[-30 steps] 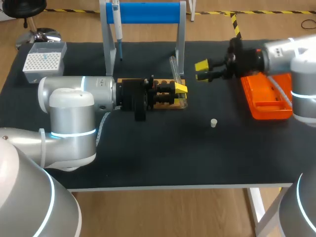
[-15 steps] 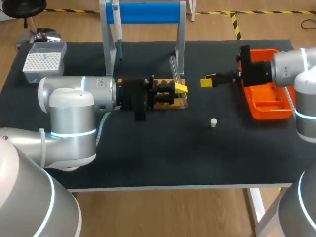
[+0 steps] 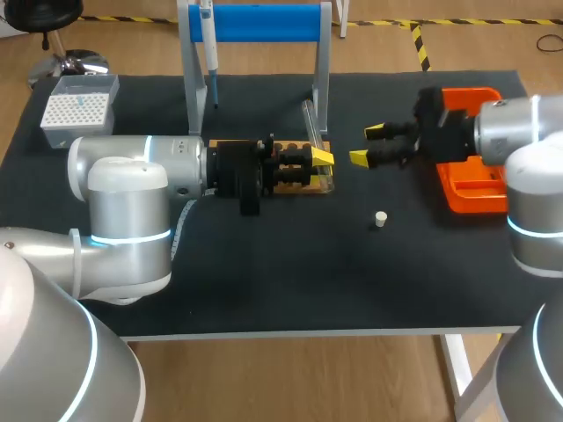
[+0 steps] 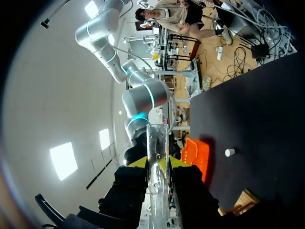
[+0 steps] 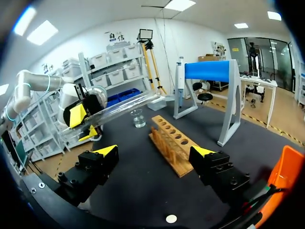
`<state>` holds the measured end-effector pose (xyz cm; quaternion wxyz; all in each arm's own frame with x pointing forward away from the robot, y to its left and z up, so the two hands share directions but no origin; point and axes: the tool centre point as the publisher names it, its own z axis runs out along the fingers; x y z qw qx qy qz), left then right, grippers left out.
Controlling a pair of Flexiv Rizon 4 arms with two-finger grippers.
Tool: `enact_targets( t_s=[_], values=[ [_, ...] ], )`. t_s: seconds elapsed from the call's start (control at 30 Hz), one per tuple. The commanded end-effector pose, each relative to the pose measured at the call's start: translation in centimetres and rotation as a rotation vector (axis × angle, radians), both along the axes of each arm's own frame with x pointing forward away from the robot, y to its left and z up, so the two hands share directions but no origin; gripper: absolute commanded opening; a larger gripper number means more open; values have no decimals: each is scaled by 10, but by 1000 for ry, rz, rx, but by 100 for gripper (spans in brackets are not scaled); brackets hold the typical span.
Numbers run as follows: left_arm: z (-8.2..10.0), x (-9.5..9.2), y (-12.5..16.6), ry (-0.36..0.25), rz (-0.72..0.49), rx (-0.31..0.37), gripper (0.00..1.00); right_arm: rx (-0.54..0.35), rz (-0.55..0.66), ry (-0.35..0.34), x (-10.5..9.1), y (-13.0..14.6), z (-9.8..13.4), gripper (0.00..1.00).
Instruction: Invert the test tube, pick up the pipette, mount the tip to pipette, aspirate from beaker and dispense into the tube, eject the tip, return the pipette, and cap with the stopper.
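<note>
Left gripper [image 4: 156, 163]: clamped on the glass test tube [image 4: 156, 138], one yellow tip pressed to each side of it. Holds the tube so that it lies crosswise in the fingers. Seen from the head view, hangs over the right part of the wooden rack [image 5: 169, 138] and hides much of it, with the tube slanting away toward the right post of the blue stand [image 3: 255, 22].

Right gripper [image 3: 367, 145]: fingers spread wide, nothing between them. Hovers over bare table [image 3: 264, 272], between the rack and the orange tray [image 3: 475, 189], touching neither. From the right wrist view, faces the tube across a clear gap, well apart from it; tube tilted, up in the air ahead, with the rack lower down and straight ahead between the lines of the two fingers.

Small white stopper [image 3: 380, 219]: lying loose on the table near the right gripper, on the robot's side of it, untouched.

Pipette [image 3: 209, 53]: hanging from the left end of the stand.

Beaker [image 5: 139, 118]: standing on the table past the far end of the rack.

Grey tip box [image 3: 77, 110]: at the far left corner of the table, well apart from both grippers.
</note>
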<state>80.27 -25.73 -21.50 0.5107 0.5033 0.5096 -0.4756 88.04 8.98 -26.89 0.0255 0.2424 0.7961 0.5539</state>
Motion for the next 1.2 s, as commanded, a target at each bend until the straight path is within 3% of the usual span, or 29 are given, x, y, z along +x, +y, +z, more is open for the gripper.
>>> enact_targets(
  t_s=[0.03,0.33,0.87,1.2],
  values=[
    [0,1,0,-1,-2,1,0,-5,-8,-26,9,6,-10,100],
    [0,1,0,-1,-2,1,0,-43,-1,-97,12,15,-24,100],
    [0,1,0,-1,-2,1,0,-99,44,-180,37,31,-53,100],
    [0,1,0,-1,-2,1,0,-118,74,-181,48,47,-65,100]
  ],
)
